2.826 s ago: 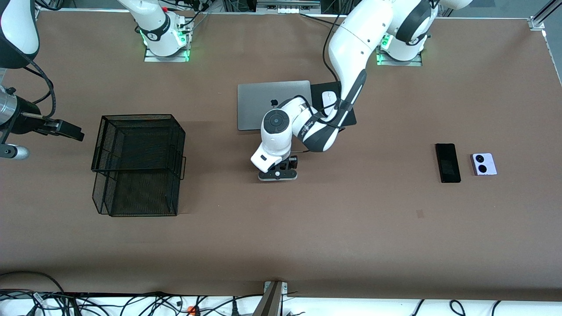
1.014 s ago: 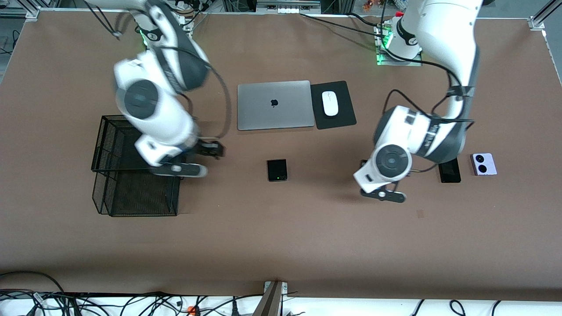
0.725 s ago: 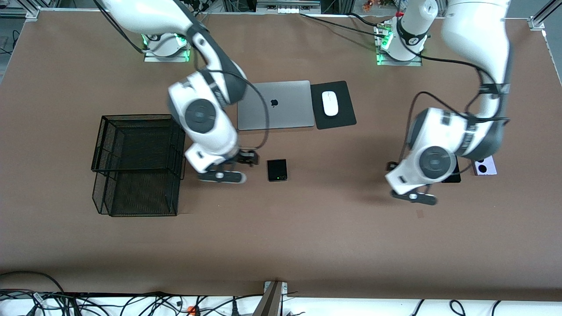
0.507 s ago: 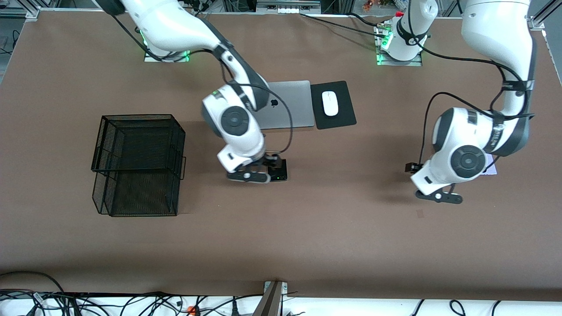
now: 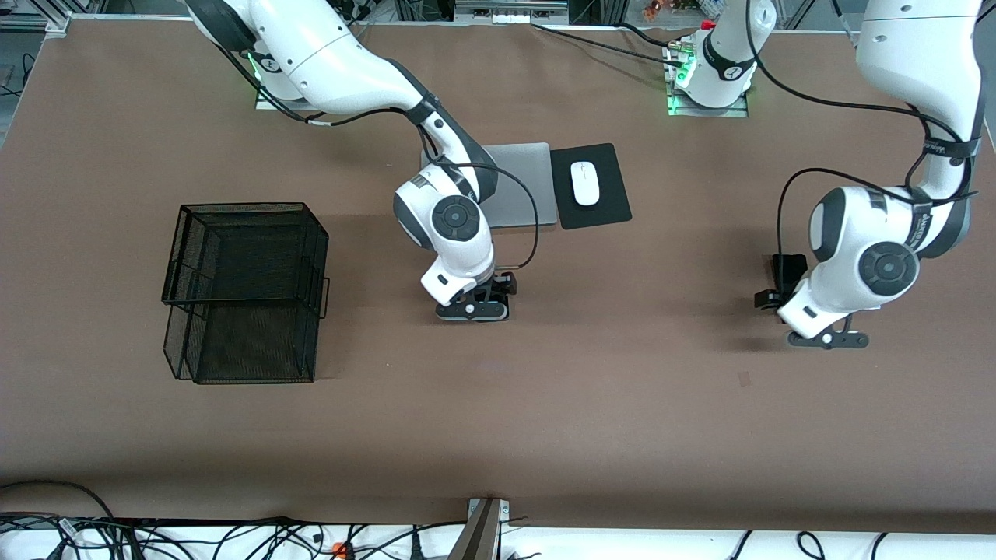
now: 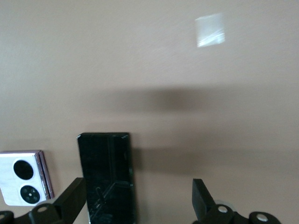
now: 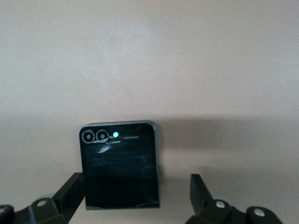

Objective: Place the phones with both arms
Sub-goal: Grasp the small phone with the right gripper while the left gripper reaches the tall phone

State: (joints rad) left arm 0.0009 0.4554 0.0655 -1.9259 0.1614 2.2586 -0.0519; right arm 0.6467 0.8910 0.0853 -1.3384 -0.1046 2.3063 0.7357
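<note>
The small black flip phone (image 7: 119,165) lies flat on the brown table, its two lenses and a lit dot at one end. My right gripper (image 7: 135,196) hangs just over it, open, the phone lying between the fingers and closer to one of them. In the front view the right gripper (image 5: 486,299) covers this phone. The long black slab phone (image 6: 108,177) lies under my open left gripper (image 6: 135,200), close to one finger. Only its end (image 5: 787,268) shows past the left gripper (image 5: 784,299) in the front view. The lilac-white flip phone (image 6: 23,176) lies beside the slab phone.
A black wire basket (image 5: 241,292) stands toward the right arm's end of the table. A grey laptop (image 5: 517,183) and a white mouse (image 5: 585,183) on a black pad (image 5: 611,202) lie farther from the front camera than the black flip phone.
The right arm swung from beyond the basket to over the black flip phone. The left arm moved toward its end of the table, over the slab phone. Both grippers stayed open.
</note>
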